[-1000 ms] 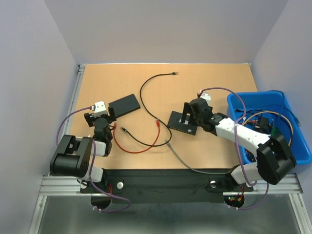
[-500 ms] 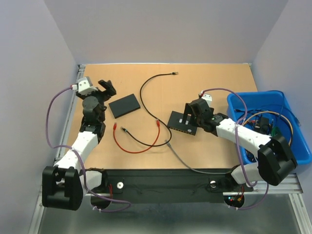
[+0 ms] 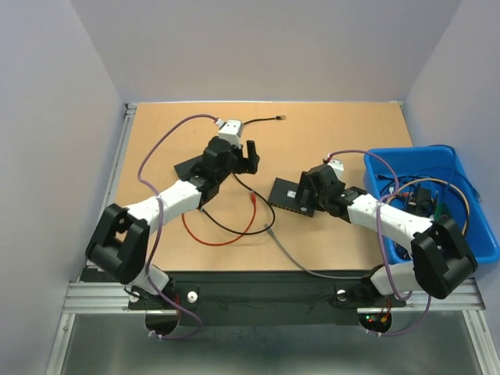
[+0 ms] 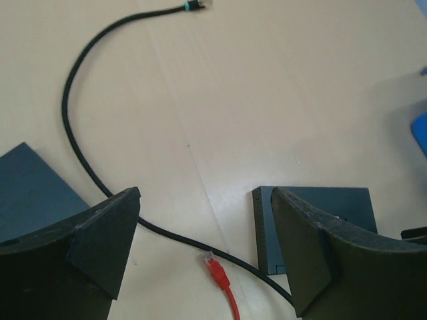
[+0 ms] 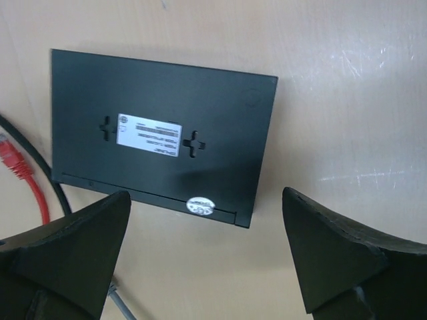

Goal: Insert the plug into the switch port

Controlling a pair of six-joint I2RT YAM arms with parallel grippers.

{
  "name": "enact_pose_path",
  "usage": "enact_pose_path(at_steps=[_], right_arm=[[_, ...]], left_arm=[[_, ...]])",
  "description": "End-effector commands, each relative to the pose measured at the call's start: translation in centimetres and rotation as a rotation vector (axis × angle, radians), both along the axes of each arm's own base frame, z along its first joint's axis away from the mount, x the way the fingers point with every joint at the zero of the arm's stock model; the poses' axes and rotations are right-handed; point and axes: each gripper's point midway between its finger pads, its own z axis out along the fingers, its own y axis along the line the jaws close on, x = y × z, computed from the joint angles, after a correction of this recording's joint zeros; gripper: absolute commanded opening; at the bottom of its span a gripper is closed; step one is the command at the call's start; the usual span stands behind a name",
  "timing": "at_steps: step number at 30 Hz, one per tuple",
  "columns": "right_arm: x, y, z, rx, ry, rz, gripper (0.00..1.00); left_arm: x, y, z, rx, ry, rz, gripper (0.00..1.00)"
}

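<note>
The black switch [image 3: 286, 196] lies flat mid-table, label side up in the right wrist view [image 5: 160, 133], and shows in the left wrist view [image 4: 313, 207]. A red cable's plug [image 3: 251, 198] lies left of it, also in the left wrist view [image 4: 215, 265]. A black cable [image 3: 231, 141] curves past, its plug [image 4: 197, 5] far back. My left gripper [image 3: 248, 155] is open and empty, hovering above the red plug and black cable, also in its wrist view [image 4: 205, 200]. My right gripper [image 3: 311, 186] is open and empty over the switch's near right edge, also in its wrist view [image 5: 207, 200].
A flat dark box [image 3: 187, 168] lies partly under my left arm. A grey cable [image 3: 289, 254] runs from beside the switch to the near edge. A blue bin [image 3: 406, 154] of cables stands at the right.
My left arm has swung from the table's left edge to the middle, above the black cable and red plug. My right gripper has shifted slightly towards the near right of the switch.
</note>
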Motion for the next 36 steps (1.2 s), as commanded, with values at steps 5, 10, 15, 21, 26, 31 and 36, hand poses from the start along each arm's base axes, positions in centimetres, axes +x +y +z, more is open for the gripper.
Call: enact_pose_path(at_steps=[5,10,15,21,26,31,36], right_arm=[[0.5,-0.7,-2.4,0.085,0.054,-0.066,0.99],[0.8,-1.1,-3.2,0.072,0.069,-0.086,0.97],[1.9,-0.3,-4.1,0.078,0.079,-0.073,0.85],[4.4,1.9,-5.3,0.087,0.101,-0.026,0.57],[8.0,4.2,-5.5,0.082,0.095,0.013,0.47],[11.9,7.0,-5.7,0.097,0.08,0.073,0.45],[16.4,10.3,-4.5,0.135,0.029,0.138,0.45]], left_arm=[[-1.0,-7.6,-5.7,0.115,0.153,-0.21,0.78],[-1.7,-9.9,-7.8,0.122,0.2,-0.265,0.74],[-2.1,-11.0,-10.2,0.13,0.253,-0.301,0.73],[-2.3,-11.9,-11.7,0.108,0.291,-0.337,0.71],[-1.8,-11.5,-12.8,0.086,0.322,-0.326,0.69],[1.0,-7.7,-13.1,0.042,0.356,-0.216,0.67],[3.5,-3.6,-12.5,0.011,0.349,-0.117,0.67]])
